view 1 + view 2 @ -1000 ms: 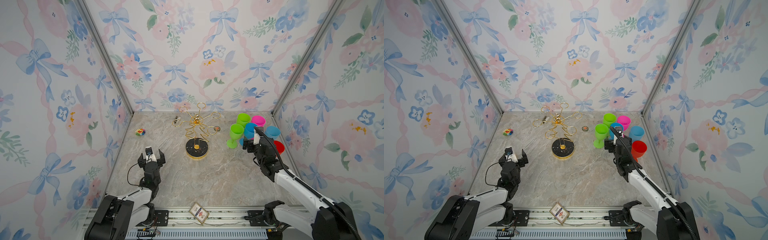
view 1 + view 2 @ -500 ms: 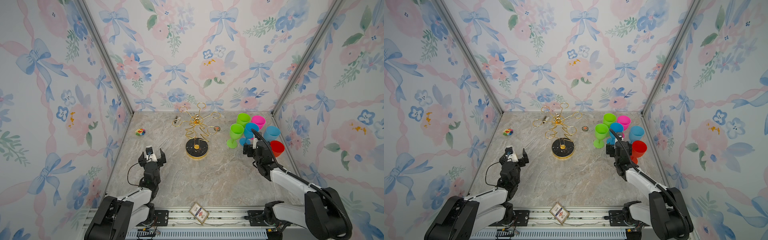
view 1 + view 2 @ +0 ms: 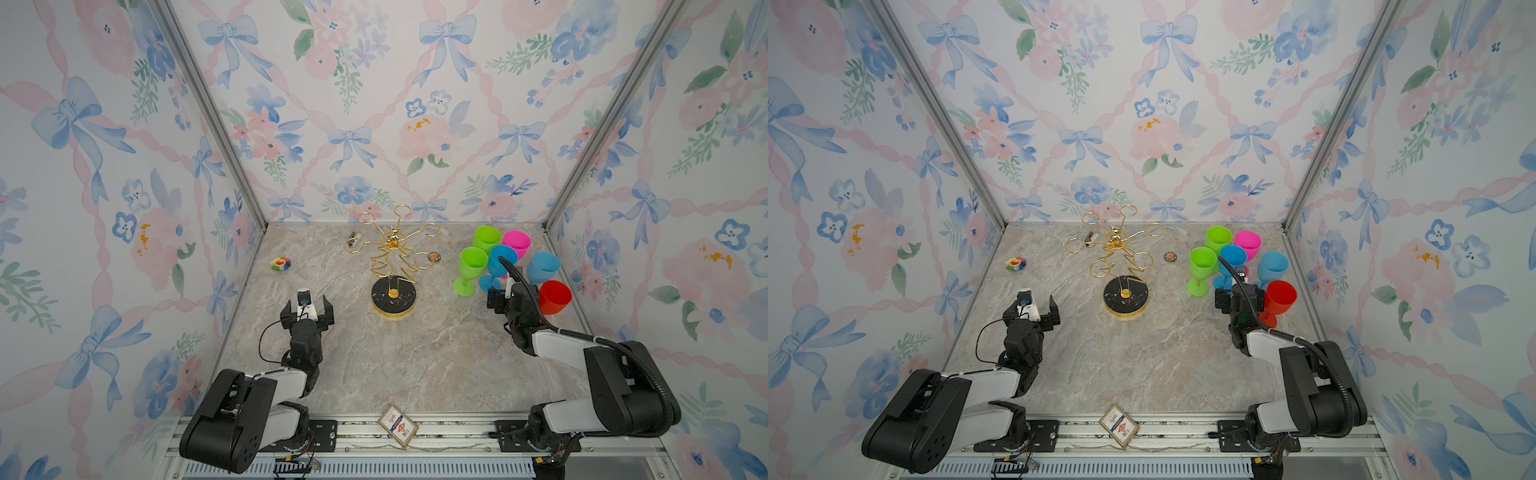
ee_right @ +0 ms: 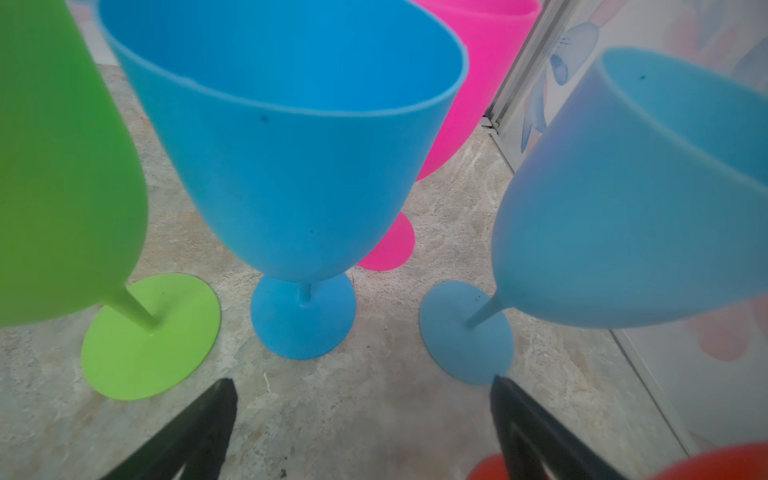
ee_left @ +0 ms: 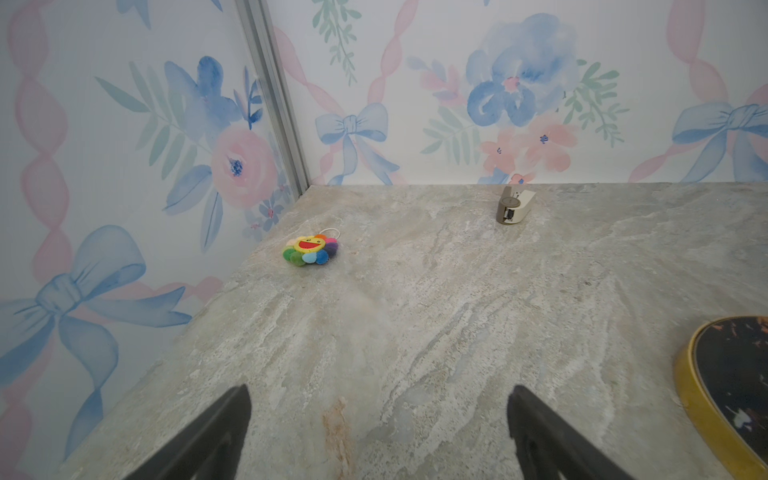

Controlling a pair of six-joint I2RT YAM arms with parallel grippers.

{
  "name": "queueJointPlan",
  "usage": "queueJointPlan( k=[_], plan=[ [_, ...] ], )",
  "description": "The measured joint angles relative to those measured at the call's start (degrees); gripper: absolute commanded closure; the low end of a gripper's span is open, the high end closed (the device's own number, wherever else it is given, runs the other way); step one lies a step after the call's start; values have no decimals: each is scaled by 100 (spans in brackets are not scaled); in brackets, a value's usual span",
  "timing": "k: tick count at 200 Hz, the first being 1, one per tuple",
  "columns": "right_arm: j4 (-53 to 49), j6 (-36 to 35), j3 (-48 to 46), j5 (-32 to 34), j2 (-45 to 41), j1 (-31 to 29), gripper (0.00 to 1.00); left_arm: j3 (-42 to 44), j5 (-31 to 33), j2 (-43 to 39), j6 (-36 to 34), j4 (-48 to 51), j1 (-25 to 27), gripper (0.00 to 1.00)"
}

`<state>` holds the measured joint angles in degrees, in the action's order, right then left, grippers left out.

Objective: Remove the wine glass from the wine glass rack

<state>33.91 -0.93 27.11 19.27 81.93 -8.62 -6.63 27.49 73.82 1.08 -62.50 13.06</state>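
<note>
The gold wire wine glass rack [image 3: 392, 266] [image 3: 1121, 259] stands mid-table on its round black base [image 5: 731, 374]; nothing hangs from its loops. Several plastic wine glasses stand upright at the right: green [image 3: 473, 259], blue [image 3: 500, 257] [image 4: 299, 166], pink [image 3: 516, 243], light blue [image 3: 543, 266] [image 4: 623, 228], red [image 3: 555, 296]. My right gripper [image 3: 508, 297] [image 3: 1239, 297] [image 4: 365, 390] is open just in front of the blue glass's foot, holding nothing. My left gripper [image 3: 307, 308] [image 3: 1034, 309] [image 5: 378, 399] is open and empty over bare table, left of the rack.
A rainbow flower toy [image 3: 280, 263] [image 5: 311, 249] lies near the left wall. A small grey device [image 3: 354, 237] [image 5: 513, 205] lies behind the rack and a round badge [image 3: 434, 257] to its right. A card [image 3: 397, 424] sits on the front rail. Walls close in three sides.
My right gripper has come down toward the table at the glasses, open throughout. The left arm has moved slightly.
</note>
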Motion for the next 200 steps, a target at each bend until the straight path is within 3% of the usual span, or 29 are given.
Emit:
queueJointPlan(
  k=[84, 140, 200],
  plan=[
    [903, 52, -149, -507, 400, 400, 3, -306, -146, 1180, -90, -1187, -39, 2],
    [1475, 52, -442, -734, 654, 446, 3, -236, -243, 1456, -46, -1836, -149, 2],
    [1631, 52, -442, -778, 654, 446, 3, -238, -262, 1541, 140, -1799, -317, 2]
  ],
)
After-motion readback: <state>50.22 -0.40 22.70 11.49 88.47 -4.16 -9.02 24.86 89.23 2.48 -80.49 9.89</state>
